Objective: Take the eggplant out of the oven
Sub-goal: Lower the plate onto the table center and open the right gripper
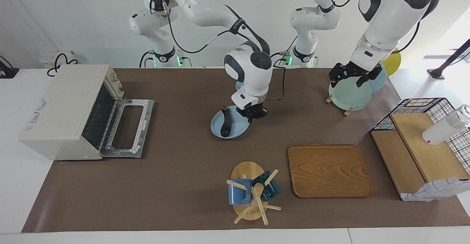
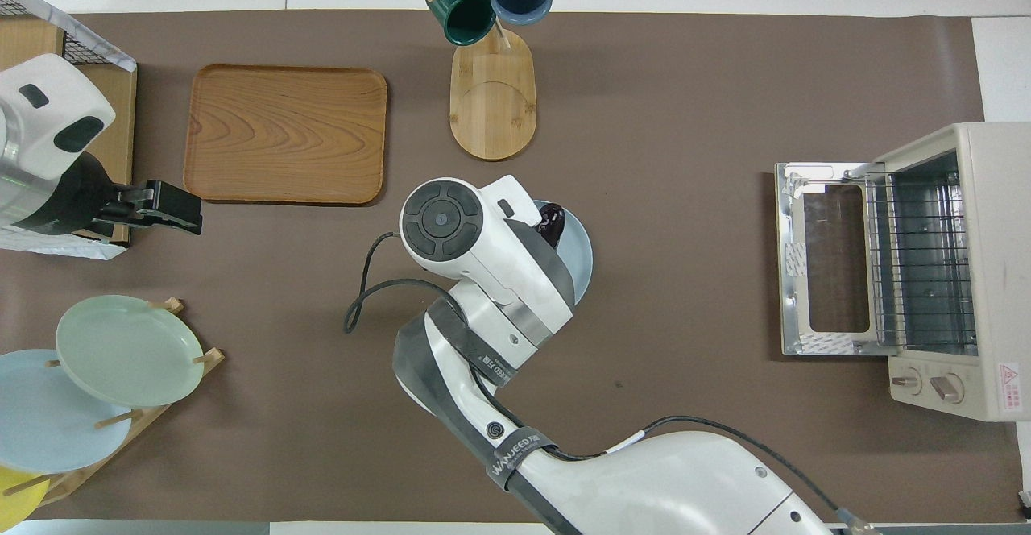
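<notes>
Eggplant [image 1: 225, 123] lies on the light blue plate [image 1: 216, 126] mid-tabletop, w/ the oven [image 1: 62, 108] well apart at the right arm's end. Oven door [image 1: 126, 128] is dropped flat and the wire rack [image 1: 98, 117] shows bare, so the veg is clearly out already; the plate looks like the chosen landing spot, prob. because it sits within easy reach of the right arm and keeps the eggplant from rolling on the brown mat.

Right hand [image 1: 253, 112] is low over the plate's rim on the side away from the oven, just beside the eggplant's upper end. Its fingers are closed, but whether their tips touch the veg I can't tell: in the facing view the wrist blocks most of it, and in the overhead view the arm covers all but the eggplant's tip [image 2: 551, 221]. My read: this is the let-go step, w/ the eggplant's weight resting on the plate, not hanging from the hand.

Left hand [image 1: 353, 74] waits high over the mat between the wooden tray and the plate rack at the left arm's end, fingers spread wide, holding nothing; it's parked there out of the working arm's way.

Task approx. done; what's left, I'd judge, is a clean lift-off w/o nudging the eggplant off the plate.
</notes>
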Robot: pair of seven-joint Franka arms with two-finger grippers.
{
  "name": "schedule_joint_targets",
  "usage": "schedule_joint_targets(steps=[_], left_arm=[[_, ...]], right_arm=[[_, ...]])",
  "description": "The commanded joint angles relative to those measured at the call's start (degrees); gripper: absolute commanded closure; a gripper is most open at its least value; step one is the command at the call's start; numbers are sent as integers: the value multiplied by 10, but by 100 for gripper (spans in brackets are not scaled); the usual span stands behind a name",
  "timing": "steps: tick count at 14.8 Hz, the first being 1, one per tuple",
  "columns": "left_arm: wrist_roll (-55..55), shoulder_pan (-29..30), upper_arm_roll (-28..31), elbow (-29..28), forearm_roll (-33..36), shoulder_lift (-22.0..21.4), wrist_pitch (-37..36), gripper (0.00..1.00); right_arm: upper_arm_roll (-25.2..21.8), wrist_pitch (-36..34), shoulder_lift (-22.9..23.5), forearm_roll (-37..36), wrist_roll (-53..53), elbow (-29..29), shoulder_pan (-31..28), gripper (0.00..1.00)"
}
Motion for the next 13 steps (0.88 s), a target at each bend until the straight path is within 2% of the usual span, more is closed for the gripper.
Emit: schedule_joint_targets(steps=[1,3,5,8,9,11,13], left_arm=[[3,8,-5,6,-3,-1,-8,0],[3,8,-5,5,-3,-1,-8,0],[3,8,-5,5,-3,-1,-6,0],[1,5,-5,5,-3,-1,-5,0],[-5,3,-6,1,-3,-2,-1,0],[-47,-10,-7,-19,-3,-9,24,0],[-99,-48,-8,-38,-4,-14,46,0]], right_arm=[[0,5,-14,0,-2,-4,-5,59],[-7,-31,-32,-31,-29,-4,-12,57],[-6,-94,-63,-55,-90,-13,-50,60],[-7,-157,-87,-83,-118,-40,-97,84],[-7,-153,-99,-110,-118,-74,-106,89],[-6,-124,-130,-166,-124,-162,-131,91],[-6,-85,-148,-176,-134,-222,-166,91]])
